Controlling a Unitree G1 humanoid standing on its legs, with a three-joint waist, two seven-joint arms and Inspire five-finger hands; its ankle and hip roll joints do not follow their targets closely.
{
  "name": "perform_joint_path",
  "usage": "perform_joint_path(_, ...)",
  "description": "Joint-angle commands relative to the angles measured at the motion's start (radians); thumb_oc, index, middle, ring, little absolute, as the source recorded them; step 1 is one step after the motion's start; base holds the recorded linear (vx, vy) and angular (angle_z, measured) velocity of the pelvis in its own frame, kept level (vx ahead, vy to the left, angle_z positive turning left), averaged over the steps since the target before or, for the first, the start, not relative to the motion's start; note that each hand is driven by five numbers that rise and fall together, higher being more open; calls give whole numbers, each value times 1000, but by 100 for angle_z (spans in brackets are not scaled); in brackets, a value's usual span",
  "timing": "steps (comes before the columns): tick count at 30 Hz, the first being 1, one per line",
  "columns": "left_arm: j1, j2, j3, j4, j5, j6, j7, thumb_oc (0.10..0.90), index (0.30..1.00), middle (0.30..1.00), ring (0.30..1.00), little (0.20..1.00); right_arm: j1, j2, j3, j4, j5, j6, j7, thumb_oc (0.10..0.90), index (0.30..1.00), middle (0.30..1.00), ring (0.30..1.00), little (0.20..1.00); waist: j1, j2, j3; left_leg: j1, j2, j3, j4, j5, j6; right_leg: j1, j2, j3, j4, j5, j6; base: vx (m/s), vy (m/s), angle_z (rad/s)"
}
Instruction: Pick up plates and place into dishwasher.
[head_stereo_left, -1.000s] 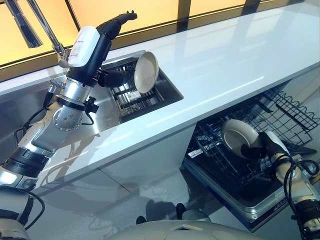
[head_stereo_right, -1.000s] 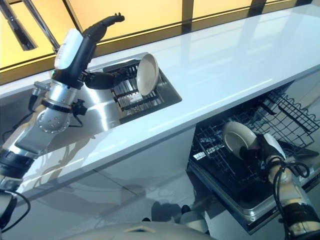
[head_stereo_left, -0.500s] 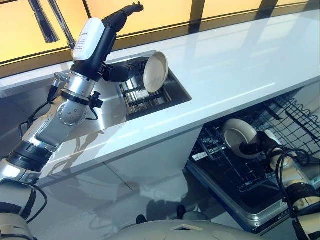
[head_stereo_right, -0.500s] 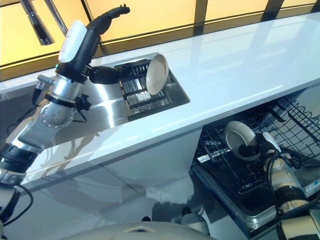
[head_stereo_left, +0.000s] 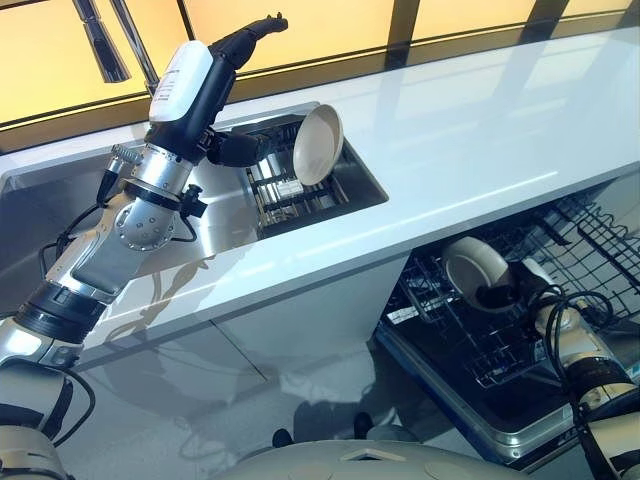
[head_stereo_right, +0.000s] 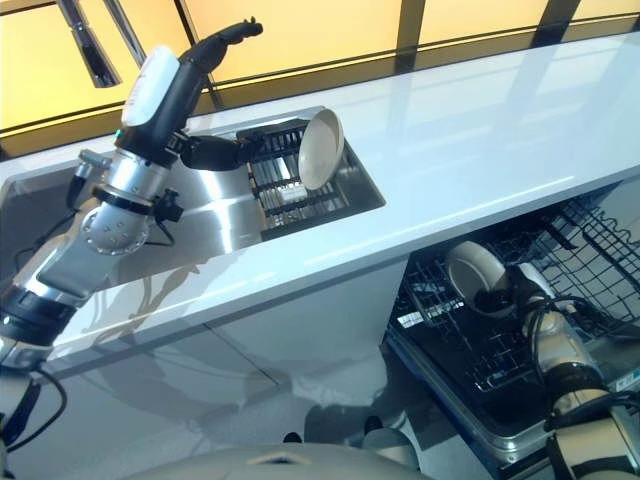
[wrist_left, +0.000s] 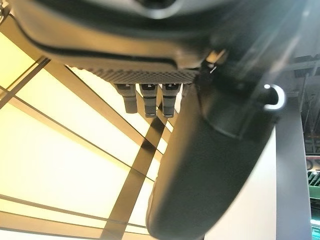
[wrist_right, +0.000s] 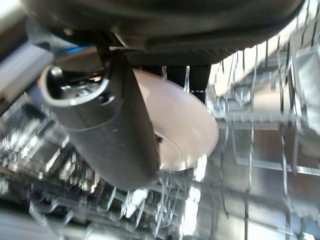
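Note:
My left hand (head_stereo_left: 236, 150) is open beside a cream plate (head_stereo_left: 318, 143), which stands on edge in the wire rack (head_stereo_left: 290, 195) in the sink. Lower right, my right hand (head_stereo_left: 506, 291) is shut on a second white plate (head_stereo_left: 473, 268), which it holds tilted over the dishwasher's lower rack (head_stereo_left: 470, 350). In the right wrist view my thumb (wrist_right: 112, 130) lies across that plate (wrist_right: 187, 130), with rack wires all around it.
A steel sink (head_stereo_left: 215, 215) is set into the long white countertop (head_stereo_left: 480, 130), with a faucet (head_stereo_left: 100, 40) at its back left. The dishwasher stands pulled out under the counter, and a second wire basket (head_stereo_left: 600, 230) juts out at the right.
The whole picture has shifted, so the camera moved. Only the right hand keeps hold of a plate. The right hand's plate has moved left over the lower rack.

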Motion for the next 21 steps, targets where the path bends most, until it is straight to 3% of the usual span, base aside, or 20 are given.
perform_joint_path(1, -210, -4, -2, -21, -53, -30, 46, 800, 900, 900, 900, 900, -72, 5, 29, -70, 6, -39, -13, 800, 900, 900, 900, 900, 23, -4, -38, 32, -28, 12, 7, -109, 15, -24, 45, -21, 28, -27, 58, 0, 0, 0)
perform_joint_path(21, -174, 2, 28, -29, -36, -33, 41, 800, 900, 900, 900, 900, 3, -21, -25, -175, -7, -41, -39, 800, 900, 900, 900, 900, 1, -5, -34, 36, -25, 25, 7, -111, 15, -25, 46, -11, 30, -27, 60, 0, 0, 0)
